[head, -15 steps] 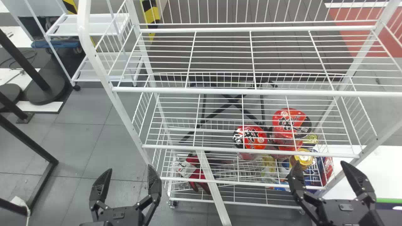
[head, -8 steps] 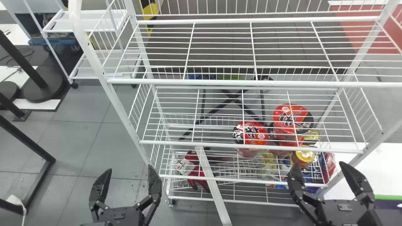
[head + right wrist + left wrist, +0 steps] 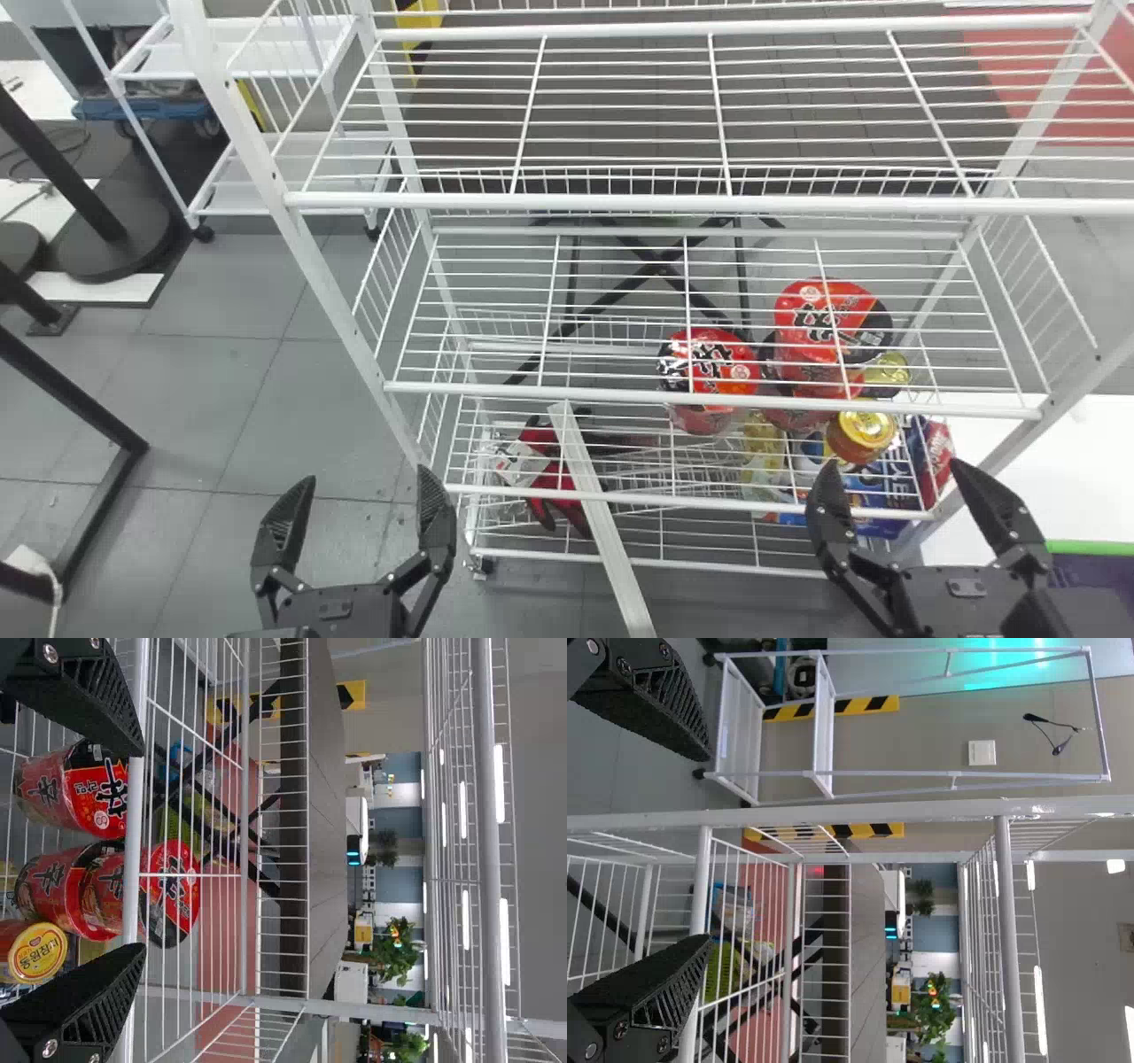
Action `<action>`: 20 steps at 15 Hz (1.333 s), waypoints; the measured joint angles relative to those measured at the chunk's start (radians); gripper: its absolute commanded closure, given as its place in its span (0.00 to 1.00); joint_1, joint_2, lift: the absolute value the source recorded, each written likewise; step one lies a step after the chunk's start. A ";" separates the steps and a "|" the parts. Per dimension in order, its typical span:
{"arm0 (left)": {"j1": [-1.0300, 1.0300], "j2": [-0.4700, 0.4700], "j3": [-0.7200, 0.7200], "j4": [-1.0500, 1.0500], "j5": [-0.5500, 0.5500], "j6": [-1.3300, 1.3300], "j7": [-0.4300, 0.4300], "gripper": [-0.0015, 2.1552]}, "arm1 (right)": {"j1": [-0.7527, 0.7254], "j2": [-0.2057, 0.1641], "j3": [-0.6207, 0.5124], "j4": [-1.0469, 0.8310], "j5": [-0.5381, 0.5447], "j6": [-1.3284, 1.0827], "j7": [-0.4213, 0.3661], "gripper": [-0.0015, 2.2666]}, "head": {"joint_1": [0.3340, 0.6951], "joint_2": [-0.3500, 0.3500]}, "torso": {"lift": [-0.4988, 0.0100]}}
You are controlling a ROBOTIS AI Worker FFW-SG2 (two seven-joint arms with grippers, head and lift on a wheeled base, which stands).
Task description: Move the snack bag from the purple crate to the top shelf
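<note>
Left gripper (image 3: 365, 478) and right gripper (image 3: 895, 465) both wide open, nothing held. Snack bag: can't tell exactly where; task puts it in the purple crate (image 3: 1097, 571), which I take to be the purple thing beside my right gripper. Expect light, soft, slick film, crushable filling. Best hold: sealed edge or gathered fold, light squeeze, not mid-bag. Should survive the lift to the top shelf (image 3: 620, 204).
</note>
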 measured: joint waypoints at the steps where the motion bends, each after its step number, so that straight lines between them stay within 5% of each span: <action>1: 0.000 0.000 0.000 -0.001 0.000 0.000 0.000 0.04 | 0.000 0.000 -0.001 -0.001 0.002 0.001 0.003 0.00 | 1.00 0.63 | 0.45; 20: 0.002 -0.001 0.000 0.005 0.000 -0.019 0.003 0.04 | 0.000 0.001 -0.040 -0.001 0.004 0.010 0.030 0.00 | 1.00 0.59 | 0.30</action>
